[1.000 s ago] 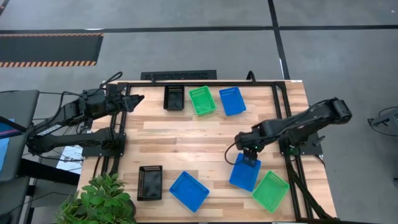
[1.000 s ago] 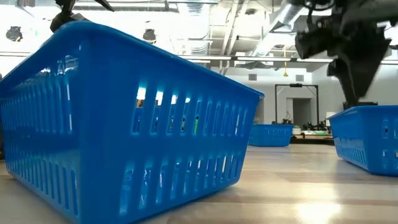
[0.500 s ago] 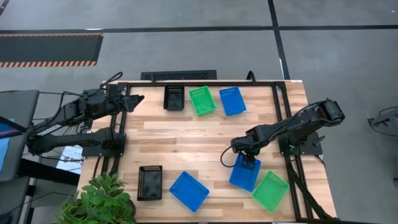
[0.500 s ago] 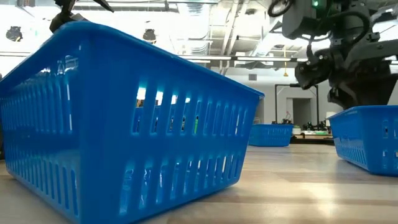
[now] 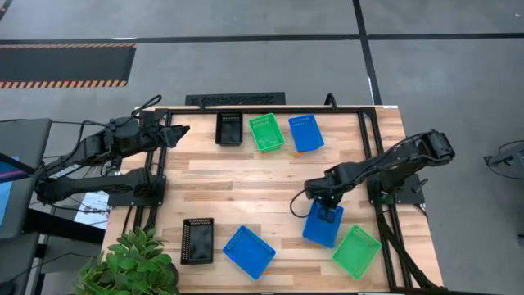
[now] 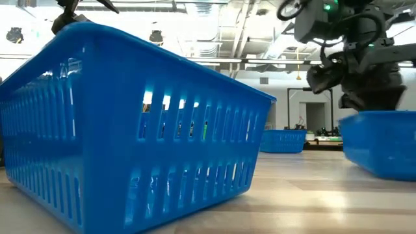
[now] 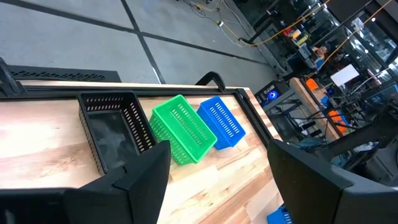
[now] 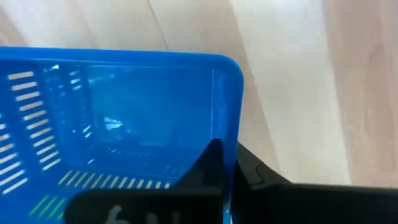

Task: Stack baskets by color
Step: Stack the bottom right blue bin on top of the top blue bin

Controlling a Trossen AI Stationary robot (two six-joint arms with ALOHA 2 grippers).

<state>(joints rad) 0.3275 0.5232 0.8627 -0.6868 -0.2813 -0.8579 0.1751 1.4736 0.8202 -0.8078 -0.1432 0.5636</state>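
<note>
Left gripper (image 5: 182, 129) idles at the far left edge, jaws apart, clear of the work. Near the front lies a loose blue basket (image 5: 248, 251), likely the stacking target. Right gripper (image 5: 327, 205) has its jaws clamped on another blue basket's (image 5: 322, 224) rim, ready to lift.

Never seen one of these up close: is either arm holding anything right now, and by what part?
Yes. The right gripper is shut on the rim of a blue basket. The left gripper is open and empty.

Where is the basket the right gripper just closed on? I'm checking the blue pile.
In the high view, the blue basket sits near the table's front right, beside a green basket, with the right gripper clamped on its rim.
</note>
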